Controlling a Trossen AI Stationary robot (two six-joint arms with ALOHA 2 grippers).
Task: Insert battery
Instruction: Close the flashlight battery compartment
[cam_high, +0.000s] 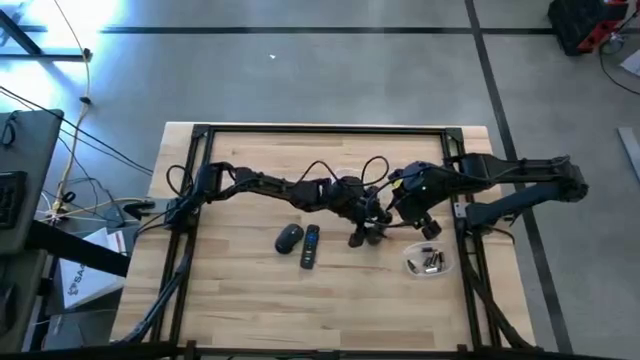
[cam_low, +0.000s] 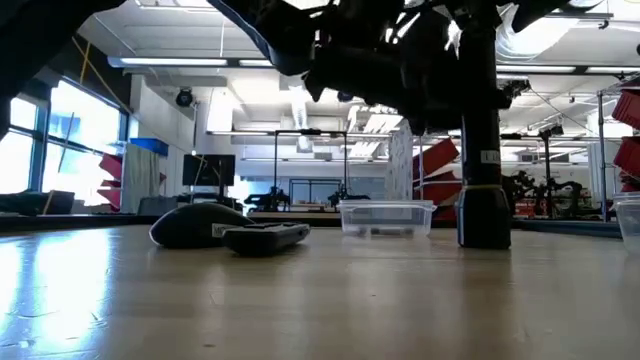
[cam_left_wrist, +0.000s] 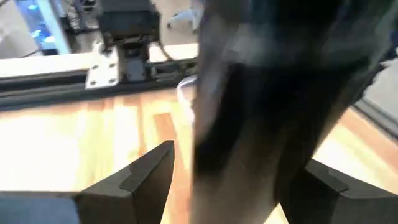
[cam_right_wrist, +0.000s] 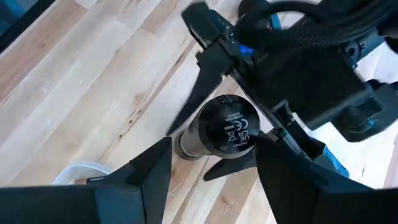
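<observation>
The left gripper stands open around an upright black flashlight near mid-table, its printed end cap seemingly still on; the right gripper hovers spread just above it. Batteries lie untouched in a clear tub nearby, so insertion looks barely begun. A mouse and remote rest on the pale wooden table, workshop beyond.

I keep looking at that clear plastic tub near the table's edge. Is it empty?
No. In the high view the clear tub holds a few small batteries, lying loose on its bottom beside the right arm.
</observation>
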